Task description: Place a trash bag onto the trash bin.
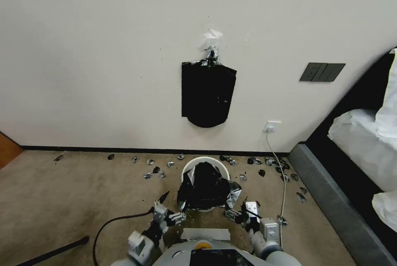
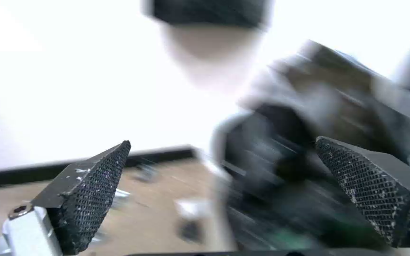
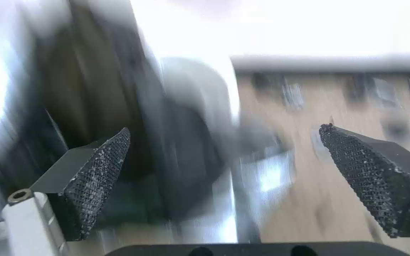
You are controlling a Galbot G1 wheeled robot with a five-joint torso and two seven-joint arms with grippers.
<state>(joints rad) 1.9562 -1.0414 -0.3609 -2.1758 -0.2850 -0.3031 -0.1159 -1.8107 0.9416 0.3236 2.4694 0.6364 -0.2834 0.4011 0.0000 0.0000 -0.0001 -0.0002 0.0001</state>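
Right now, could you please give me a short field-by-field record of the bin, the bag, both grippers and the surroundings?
bin: small round cream-white plastic trash bin on the carpet by the wall
bag: crinkled glossy black plastic trash bag sits in the bin, spilling over its near rim
left gripper: open, beside the bag's near left edge, holding nothing
right gripper: open, beside the bag's near right edge, holding nothing
wall: flat smooth black pack of bags hangs above the bin
floor: small black plastic scraps scattered along the baseboard

The head camera looks down from high up at the trash bin (image 1: 205, 162) by the wall. Both wrist cameras look at it from very close.
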